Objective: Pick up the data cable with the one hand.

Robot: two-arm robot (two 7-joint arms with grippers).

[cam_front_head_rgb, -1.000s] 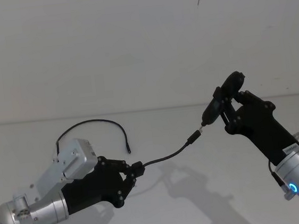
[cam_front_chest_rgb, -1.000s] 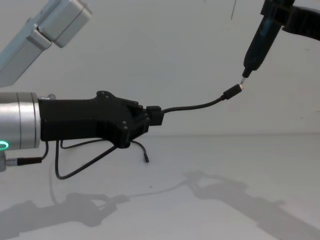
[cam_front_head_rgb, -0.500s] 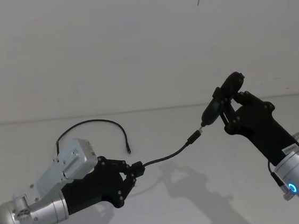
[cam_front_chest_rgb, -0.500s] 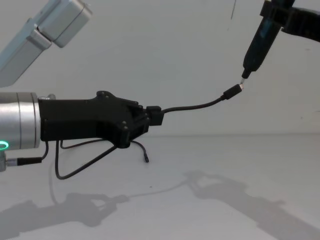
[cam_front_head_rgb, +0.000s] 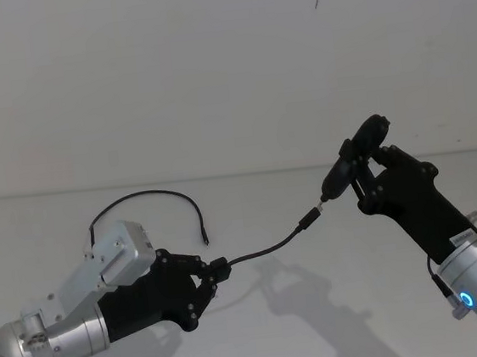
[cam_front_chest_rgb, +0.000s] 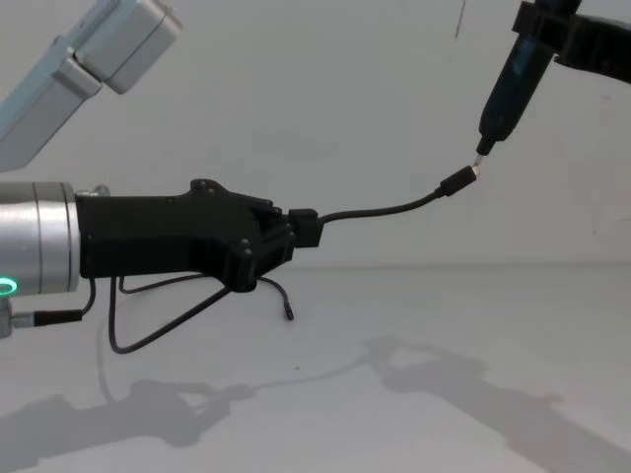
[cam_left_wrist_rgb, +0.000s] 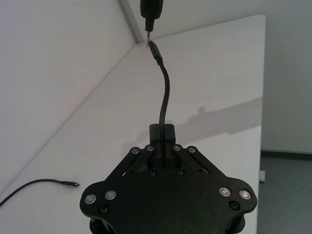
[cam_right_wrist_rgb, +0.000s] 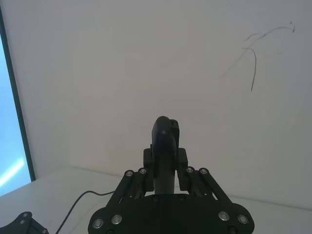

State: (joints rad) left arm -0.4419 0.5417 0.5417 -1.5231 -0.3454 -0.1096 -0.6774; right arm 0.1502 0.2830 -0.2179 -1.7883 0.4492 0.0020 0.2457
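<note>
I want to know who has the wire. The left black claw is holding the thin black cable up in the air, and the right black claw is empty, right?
Not quite. The right black claw is not empty: the right wrist view shows it gripping a narrow black silver-tipped tool. The left black claw does hold the thin black cable in the air.

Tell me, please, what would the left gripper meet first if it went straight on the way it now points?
Probably the tool held by the right gripper: the left gripper holds the data cable, whose plug already sits at the tool's tip.
</note>
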